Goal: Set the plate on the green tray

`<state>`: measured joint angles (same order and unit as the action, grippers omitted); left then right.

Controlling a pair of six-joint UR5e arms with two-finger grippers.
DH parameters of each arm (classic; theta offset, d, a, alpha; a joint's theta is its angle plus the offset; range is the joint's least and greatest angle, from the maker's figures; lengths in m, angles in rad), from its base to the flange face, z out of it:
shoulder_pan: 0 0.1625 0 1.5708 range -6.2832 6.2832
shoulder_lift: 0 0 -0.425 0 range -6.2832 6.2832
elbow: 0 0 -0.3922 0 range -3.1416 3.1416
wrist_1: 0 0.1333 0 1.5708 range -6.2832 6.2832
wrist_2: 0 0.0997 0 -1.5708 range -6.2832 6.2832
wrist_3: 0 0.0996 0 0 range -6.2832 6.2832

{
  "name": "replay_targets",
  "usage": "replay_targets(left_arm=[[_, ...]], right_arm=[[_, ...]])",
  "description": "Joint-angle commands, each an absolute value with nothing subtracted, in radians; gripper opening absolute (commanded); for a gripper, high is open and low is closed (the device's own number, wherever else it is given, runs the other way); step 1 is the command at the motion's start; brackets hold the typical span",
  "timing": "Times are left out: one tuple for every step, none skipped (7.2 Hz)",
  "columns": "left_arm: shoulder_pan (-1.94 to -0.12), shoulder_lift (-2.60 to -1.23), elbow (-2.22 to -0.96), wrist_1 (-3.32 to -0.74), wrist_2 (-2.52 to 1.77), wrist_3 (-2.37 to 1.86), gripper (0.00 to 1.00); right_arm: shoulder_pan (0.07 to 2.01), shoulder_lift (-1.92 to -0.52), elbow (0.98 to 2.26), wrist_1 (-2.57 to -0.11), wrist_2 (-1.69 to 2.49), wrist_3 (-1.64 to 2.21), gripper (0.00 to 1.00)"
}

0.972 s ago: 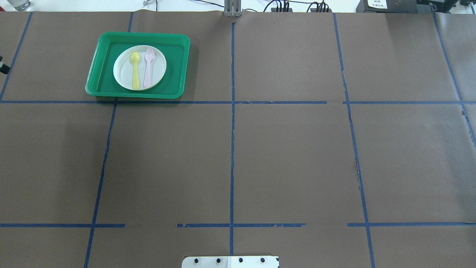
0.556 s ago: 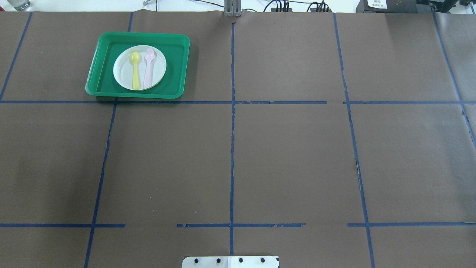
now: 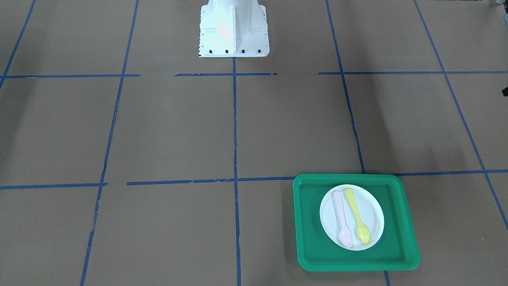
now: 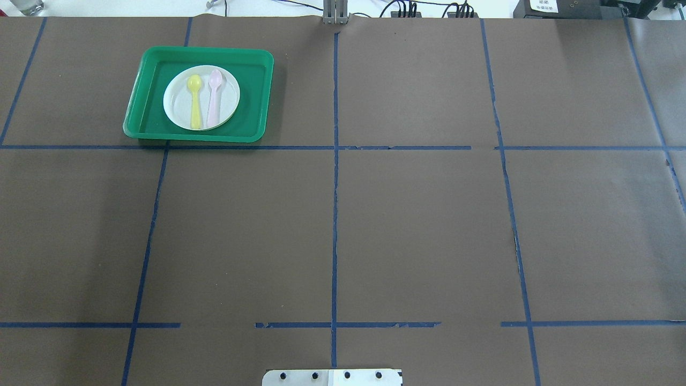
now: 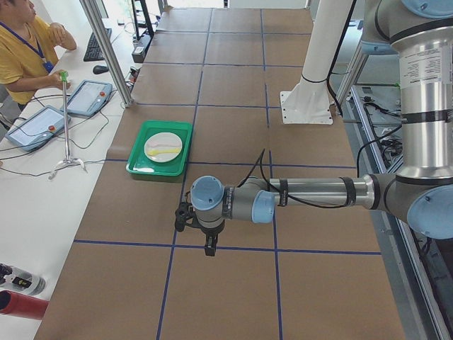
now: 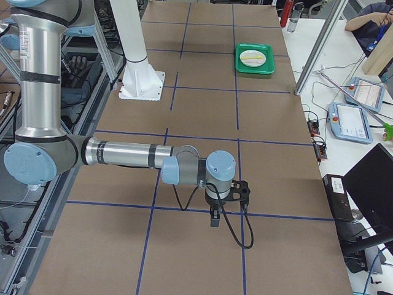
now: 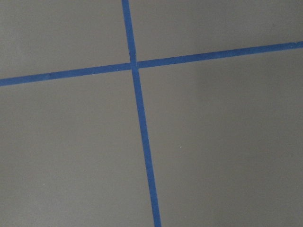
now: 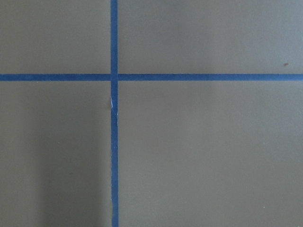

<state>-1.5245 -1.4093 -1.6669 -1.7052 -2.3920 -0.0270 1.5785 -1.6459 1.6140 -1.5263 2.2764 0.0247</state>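
The small white plate [image 4: 177,102] lies inside the green tray [image 4: 252,91] at the table's far left. A yellow spoon [image 4: 195,102] and a pink spoon [image 4: 214,96] lie side by side on the plate. The front-facing view shows the same tray [image 3: 397,222] and plate [image 3: 373,214]. My left gripper [image 5: 210,249] shows only in the left side view, pointing down over the table well short of the tray [image 5: 152,168]. My right gripper [image 6: 214,221] shows only in the right side view, far from the tray [image 6: 255,69]. I cannot tell whether either is open or shut.
Brown paper with blue tape lines covers the table. The white robot pedestal [image 3: 233,28] stands at the near middle edge. Operators' tablets [image 5: 32,127] and a stand [image 5: 66,120] sit beyond the table's far edge, with a person there.
A dark bit of arm at the overhead view's left edge has gone out of view. The tray, plate and spoons have not moved.
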Motion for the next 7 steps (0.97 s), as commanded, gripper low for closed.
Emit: replay_targets(left_arm=[[-1.557, -1.388, -1.663, -1.709, -2.388, -0.026, 1.00], [-1.562, -1.378, -1.648, -1.709, -2.391, -0.026, 1.00], [-1.559, -1.396, -1.622, -1.712, -2.393, -0.035, 1.00], [-1.559, -1.411, -1.618, -1.713, -2.393, -0.037, 1.00], [-1.559, -1.413, -1.618, -1.715, -2.396, -0.034, 1.00], [-1.559, -1.413, -1.618, -1.718, -2.398, -0.031, 1.00], [-1.557, -1.413, -1.618, -1.721, -2.399, -0.029, 1.00]], right_arm=[[1.578, -1.644, 1.614, -1.526, 2.276, 0.025, 1.00], [1.578, -1.646, 1.615, -1.526, 2.276, 0.025, 1.00], [1.578, -1.646, 1.614, -1.526, 2.276, 0.025, 1.00], [1.578, -1.646, 1.614, -1.526, 2.276, 0.025, 1.00], [1.578, -1.646, 1.614, -1.526, 2.276, 0.025, 1.00], [1.578, -1.646, 1.614, -1.526, 2.276, 0.026, 1.00], [1.578, -1.646, 1.614, -1.526, 2.276, 0.026, 1.00]])
